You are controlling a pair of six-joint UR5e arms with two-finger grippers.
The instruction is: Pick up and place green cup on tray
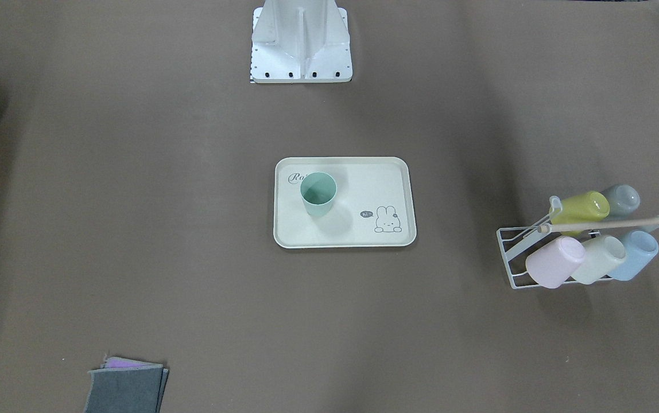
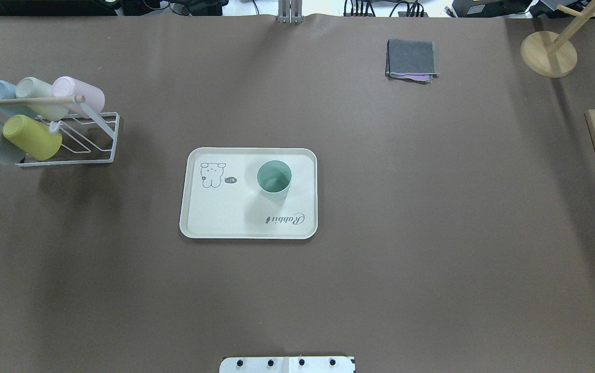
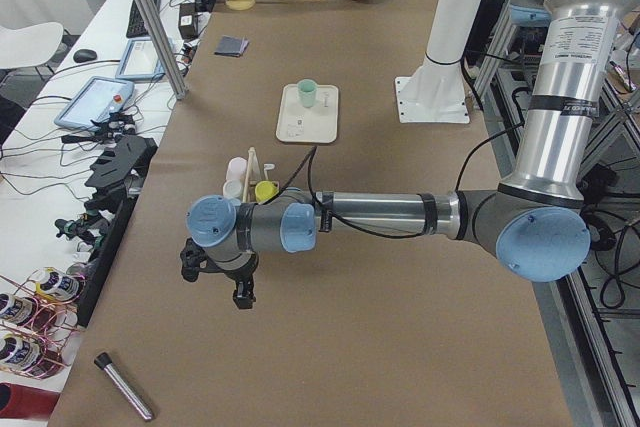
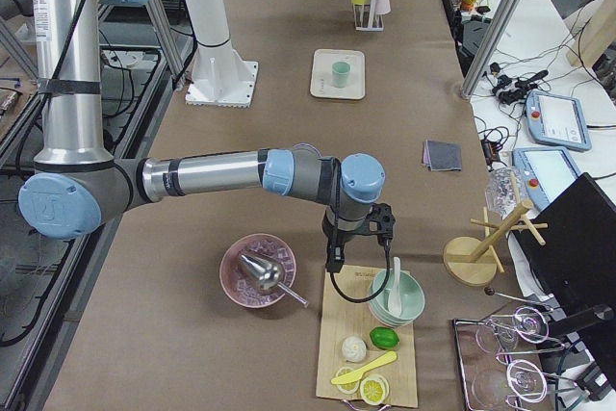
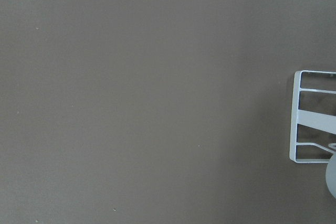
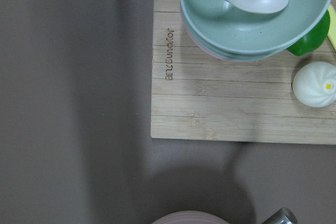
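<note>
Mint-green cup [image 2: 274, 181] is seen upright on the tray [image 2: 199, 220] mid-way along the desk [image 2: 432, 233], well apart from left gripper [image 3: 215, 282] and right gripper [image 4: 361, 243] at its opposite ends; the left is judged nearer; both are open

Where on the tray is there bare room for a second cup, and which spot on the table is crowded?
The tray is bare from the rabbit drawing down to its robot-side rim, beside the green cup. The brown table lies open between tray and folded cloth. The wire rack is crowded with five cups.
</note>
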